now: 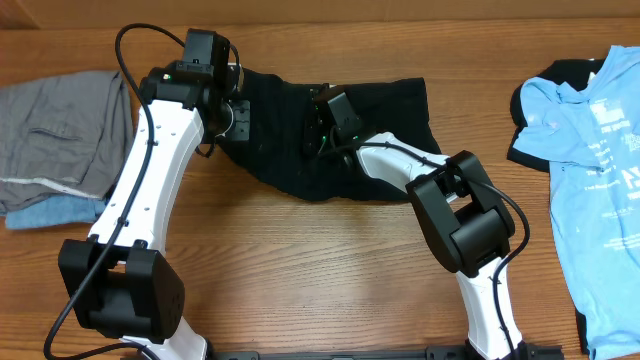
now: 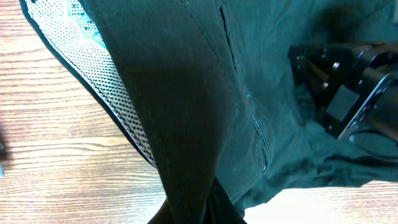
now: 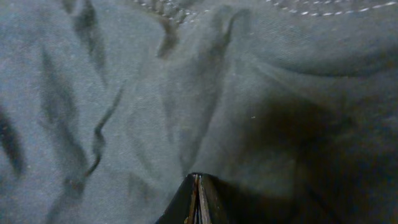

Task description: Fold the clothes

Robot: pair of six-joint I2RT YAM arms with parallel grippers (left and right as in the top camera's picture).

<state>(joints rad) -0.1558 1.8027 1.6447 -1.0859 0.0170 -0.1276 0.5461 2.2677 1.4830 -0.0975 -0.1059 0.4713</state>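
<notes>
A wooden table (image 1: 330, 260) was seen from above, with two white-and-black robot arms reaching away from the camera onto a pair of black shorts (image 1: 390, 110). The shorts lay rumpled at the far middle of the table, their long axis running left to right.

The left gripper (image 1: 228, 108) sat at the left end of the shorts, clenched on a pinch of the cloth. In its wrist view the fabric rose in a taut ridge towards the camera. A pale mesh lining (image 2: 93, 74) showed along the edge, and a stitched seam (image 2: 230, 74) ran down the matte weave.

The right gripper (image 1: 325, 125) sat near the middle of the shorts, just right of the left one, so both were on the left half. Its fingers were pressed together against soft, creased fabric. Whether any cloth was caught between them could not be made out.

A grey garment (image 1: 50, 120) lay folded over a blue piece (image 1: 50, 212) at the far left. A light blue T-shirt (image 1: 600, 170) with white print lay at the far right, well apart from the shorts.
</notes>
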